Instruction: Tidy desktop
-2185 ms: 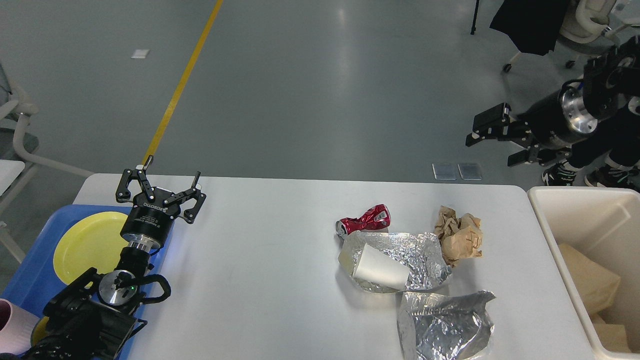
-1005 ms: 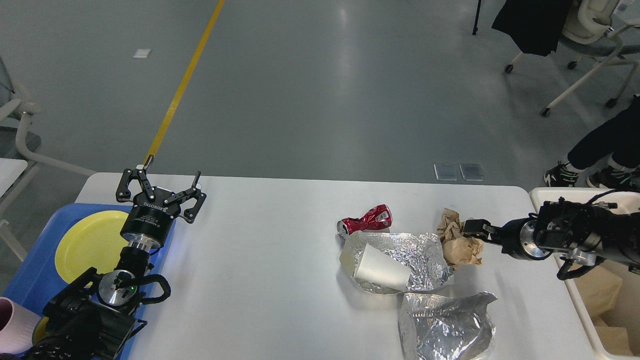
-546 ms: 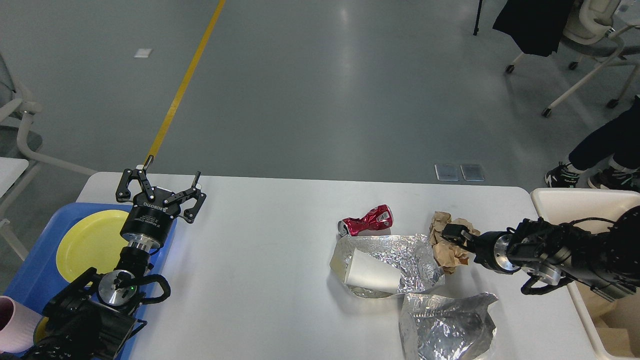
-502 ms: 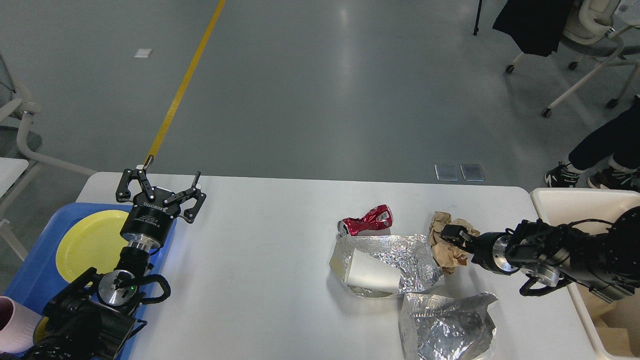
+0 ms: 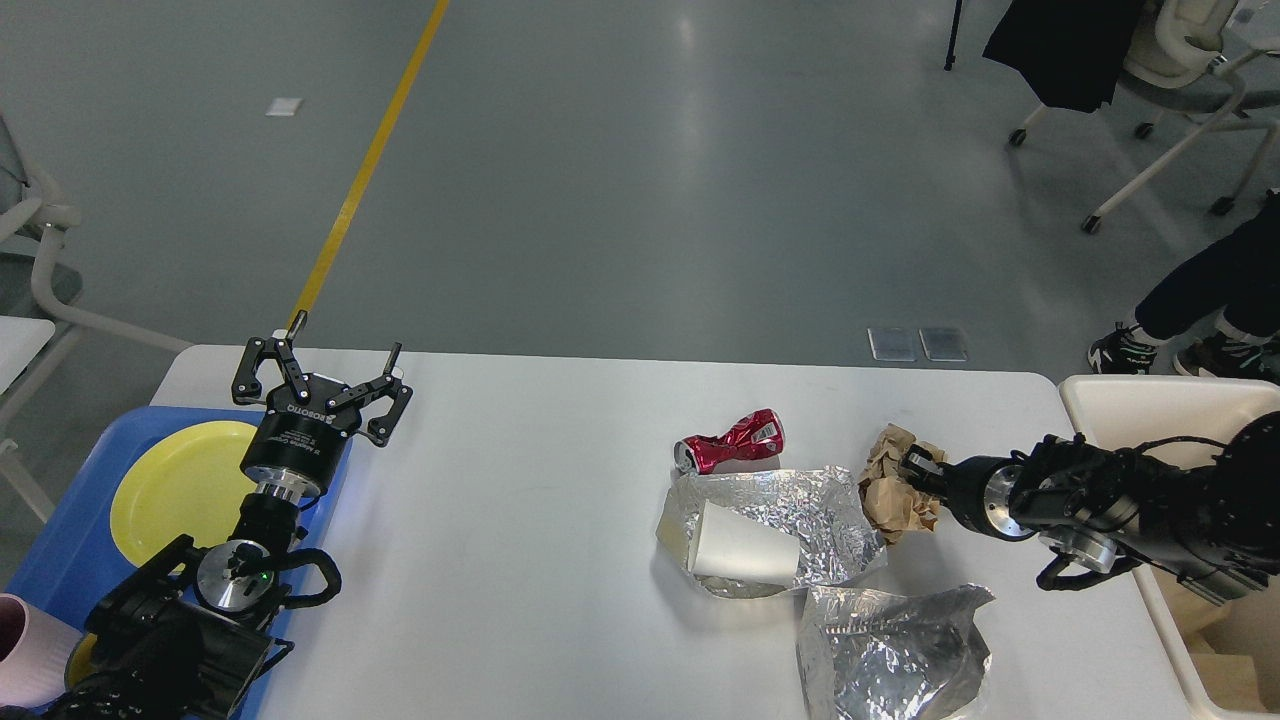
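The white desktop [image 5: 520, 570] carries litter on its right half. A crushed red can [image 5: 732, 440] lies behind a foil sheet [image 5: 800, 500] that holds a tipped white paper cup [image 5: 745, 545]. A second crumpled foil piece [image 5: 890, 650] lies at the front edge. My right gripper [image 5: 917, 468] reaches in from the right, its tip pressed into the crumpled brown paper [image 5: 888, 495]; its dark fingers cannot be told apart. My left gripper [image 5: 345, 345] stands open and empty over the desktop's far left.
A blue tray [image 5: 60, 550] at the left holds a yellow plate [image 5: 170, 480] and a pink cup [image 5: 25, 650]. A cream bin [image 5: 1150, 395] stands off the right end. Chairs and a seated person's legs [image 5: 1200, 290] are beyond it.
My right arm came down from high on the right and reached left into the brown paper, which shifted and bunched. The foil sheet and cup slid slightly left. The left arm stayed still.
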Motion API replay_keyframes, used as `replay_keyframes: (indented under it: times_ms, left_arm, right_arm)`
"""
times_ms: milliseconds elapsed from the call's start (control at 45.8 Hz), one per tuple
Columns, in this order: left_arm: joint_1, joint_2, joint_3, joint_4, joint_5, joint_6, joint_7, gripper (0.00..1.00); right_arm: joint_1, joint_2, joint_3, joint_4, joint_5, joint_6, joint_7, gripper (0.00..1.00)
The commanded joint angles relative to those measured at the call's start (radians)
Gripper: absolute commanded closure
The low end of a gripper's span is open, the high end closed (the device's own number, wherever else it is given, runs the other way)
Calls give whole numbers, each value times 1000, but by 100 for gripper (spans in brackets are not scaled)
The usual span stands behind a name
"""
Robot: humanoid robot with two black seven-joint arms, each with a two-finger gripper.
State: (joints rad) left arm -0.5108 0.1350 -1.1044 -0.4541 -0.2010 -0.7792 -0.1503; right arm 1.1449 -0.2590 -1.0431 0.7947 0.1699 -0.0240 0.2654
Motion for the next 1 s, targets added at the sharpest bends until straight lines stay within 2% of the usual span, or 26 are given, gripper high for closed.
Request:
replay_keyframes:
  times_ms: [0, 328, 502, 590, 699, 808, 896, 983]
  left_arm:
    - [0, 0, 0, 0, 0, 0, 0, 0]
    - [0, 0, 0, 0, 0, 0, 0, 0]
    - [0, 0, 0, 0, 0, 0, 0, 0]
    - [0, 0, 0, 0, 0, -2, 0, 0]
    - [0, 0, 0, 0, 0, -2, 0, 0]
    - [0, 0, 0, 0, -1, 0, 0, 0]
    - [0, 0, 0, -2, 0, 0, 0, 0]
    - [0, 0, 0, 0, 0, 0, 0, 0]
  right_arm:
    - [4, -9, 0, -6, -1, 1, 0, 100]
    - [113, -83, -17, -29, -32, 10, -2, 100]
    - [338, -146, -60, -8, -174, 33, 0, 100]
    - [484, -163, -92, 32, -266, 91, 11, 100]
    - [700, -166, -120, 162, -375, 217, 96, 100]
    - [889, -166, -129, 338, -489, 357, 152, 100]
    - [1002, -169, -129, 527, -562, 459, 158, 100]
    - [1087, -169, -129, 716, -630, 503, 158, 100]
